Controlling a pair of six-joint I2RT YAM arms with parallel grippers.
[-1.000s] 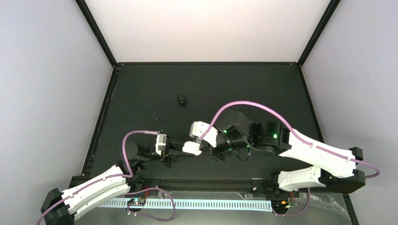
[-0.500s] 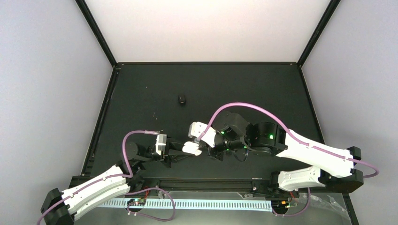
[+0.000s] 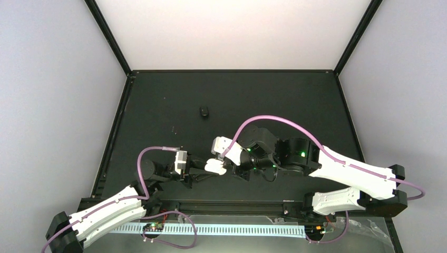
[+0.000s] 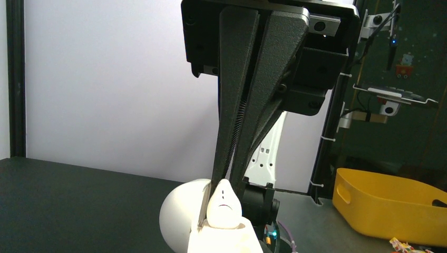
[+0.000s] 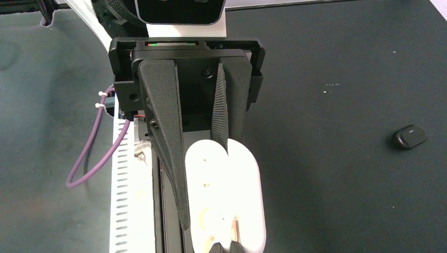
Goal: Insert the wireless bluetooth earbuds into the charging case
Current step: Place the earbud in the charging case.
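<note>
Open case point(image 5: 245, 190) sits close to the near edge of the table point(image 3: 158, 105), a little left of centre, between the two arms. It is held by the right gripper, fingers part-way apart, one down the outer side of one half and the other in the crease by the hinge. Above it the left gripper points down, fingers closed tight together, tips meeting the narrow top of a white bud point(image 4: 224, 206). The bud stands upright in the case, with the lid point(image 4: 179, 216) swung open beside it. Cannot tell whether the tips nip the bud or only bear on it. Most of the bud shows above its socket, so probably not seated yet. Judged: bud very light, hard and glossy, apt to squirt out of a pinch. Best taken by the narrow end and pushed straight down its length. Case light with a smooth shell, likely to twist, so grip the body half and spare the hinge. A small black pebble point(image 3: 204, 111) lies well apart on the far side; too small to tell whether bud or case.
</note>
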